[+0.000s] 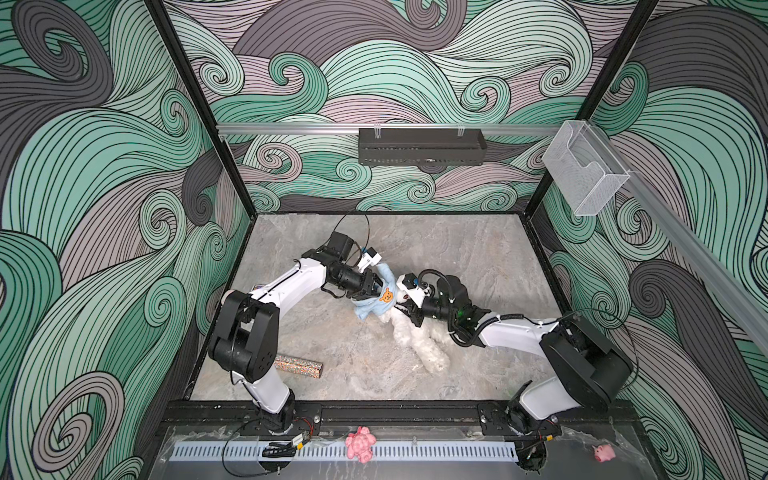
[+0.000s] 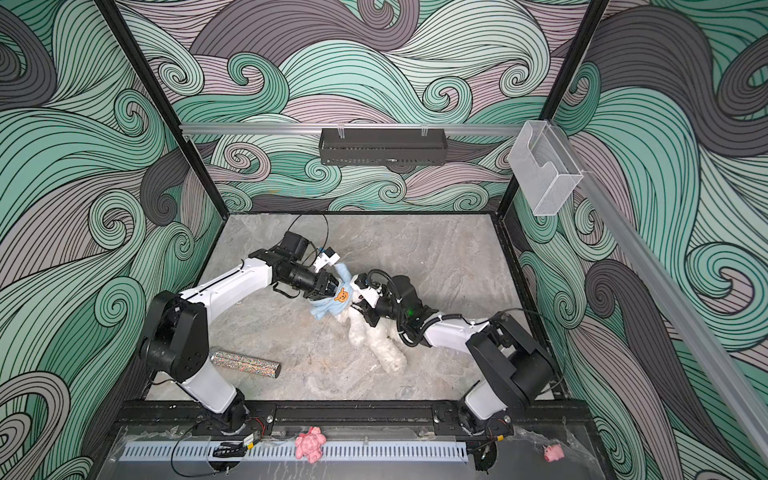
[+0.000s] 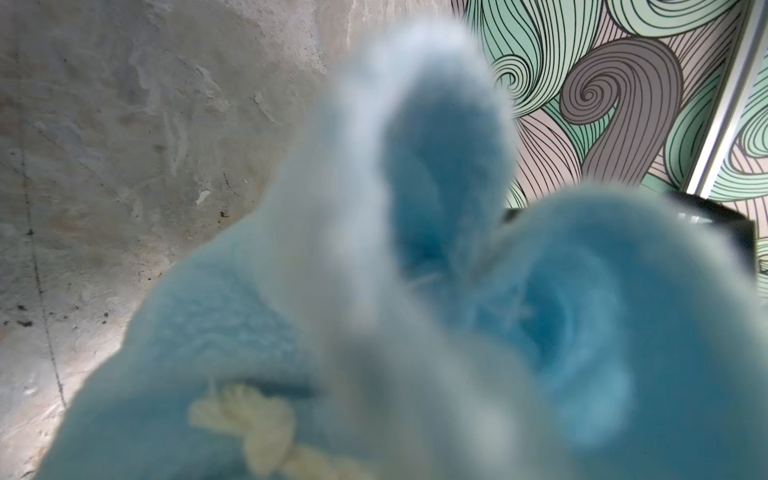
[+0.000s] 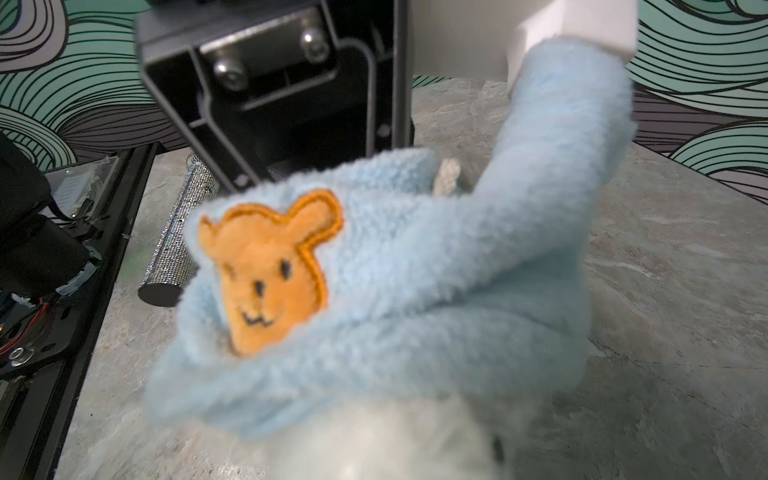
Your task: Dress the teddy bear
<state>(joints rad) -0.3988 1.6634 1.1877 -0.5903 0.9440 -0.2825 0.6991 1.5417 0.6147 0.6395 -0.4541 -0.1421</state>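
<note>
The teddy bear (image 1: 415,336) (image 2: 374,337) lies near the middle of the grey stone-look table (image 1: 478,249), its legs toward the front edge and its head toward the back, between the 2 arms. A light blue fleece sweater (image 1: 371,308) (image 2: 328,307) with an orange bear-face patch (image 1: 386,296) (image 4: 266,266) is bunched at the bear's head end, touching the white fur, and 1 sleeve stands up against the left arm's white wrist camera. The left gripper (image 1: 376,287) (image 2: 332,286) reaches in from the left with its tips buried in the sweater; the fabric hides the jaws, so I cannot tell whether they are clamped on it. In the left wrist view blurred blue fleece (image 3: 208,332) fills most of the frame, with a cream cord (image 3: 249,419) lying on it. The right gripper (image 1: 409,311) (image 2: 365,313) presses in at the bear's upper body from the right; its jaws are hidden too, and I cannot tell whether they are together or apart. In the right wrist view white fur (image 4: 395,449) sits just under the sweater (image 4: 415,291). A glittery cylinder (image 1: 299,365) (image 4: 178,232) lies on the table near the left arm's base, well apart from the bear. A lumpy pink toy (image 1: 360,444) and a small pink pig (image 1: 603,452) sit on the front ledge.
</note>
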